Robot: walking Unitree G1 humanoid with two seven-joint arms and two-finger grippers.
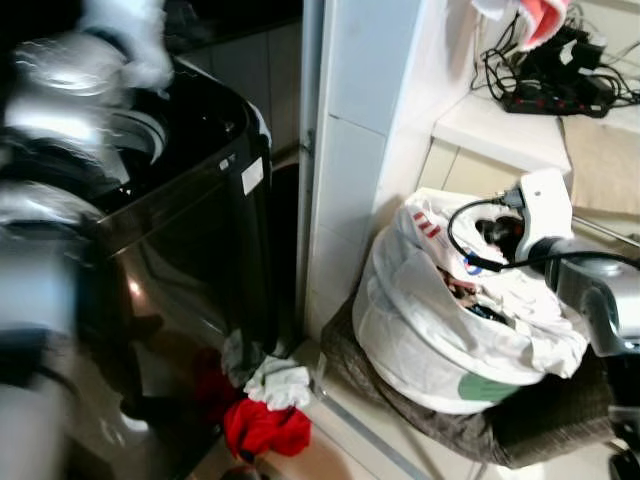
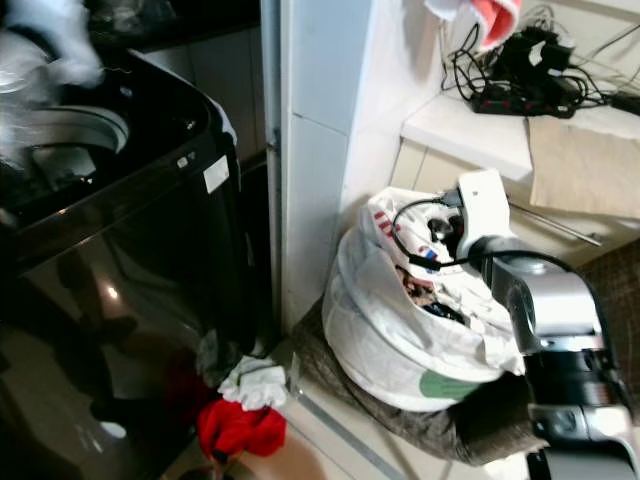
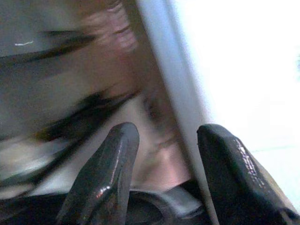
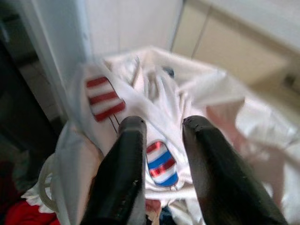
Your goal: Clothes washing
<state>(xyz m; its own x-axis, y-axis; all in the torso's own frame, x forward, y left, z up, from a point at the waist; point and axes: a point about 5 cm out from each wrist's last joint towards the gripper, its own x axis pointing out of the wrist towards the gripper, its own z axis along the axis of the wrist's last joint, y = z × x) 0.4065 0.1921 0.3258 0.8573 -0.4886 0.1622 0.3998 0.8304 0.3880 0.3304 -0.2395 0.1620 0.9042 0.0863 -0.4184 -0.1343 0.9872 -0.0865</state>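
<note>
Right now the landmark is the white laundry bag [image 1: 440,340], stuffed w/ clothes and sitting on a brown cushion [image 1: 500,425] on the floor, just beside a white tiled pillar [image 1: 350,150]. Right gripper [image 4: 161,136] hovers directly over the bag's open mouth, fingers [image 4: 123,168] spread apart, nothing between them; below them lie white fabric and patches w/ red-white and red-blue stripes [image 4: 161,164]. In the head views the right arm [image 2: 545,300], silver w/ a white wrist housing and black cable, reaches over the bag from its right side. On the far side of the pillar from the bag stands a black top-load washing machine [image 1: 190,220], lid open, drum rim visible. Left arm [image 1: 60,90] is up over the washer, badly blurred, w/ something white at its top end; can't tell if that is cloth being carried. Left gripper [image 3: 164,154] fingers are spread, nothing visibly pinched; background there is smeared. On the floor between washer and bag, near the washer's base: a red garment [image 1: 265,428] w/ a white-grey one [image 1: 278,382] touching it on top. Behind the bag, up on a white ledge [image 1: 500,130], a black power strip w/ tangled cables [image 1: 550,85], and a red-white cloth [image 1: 530,18] hanging above.
</note>
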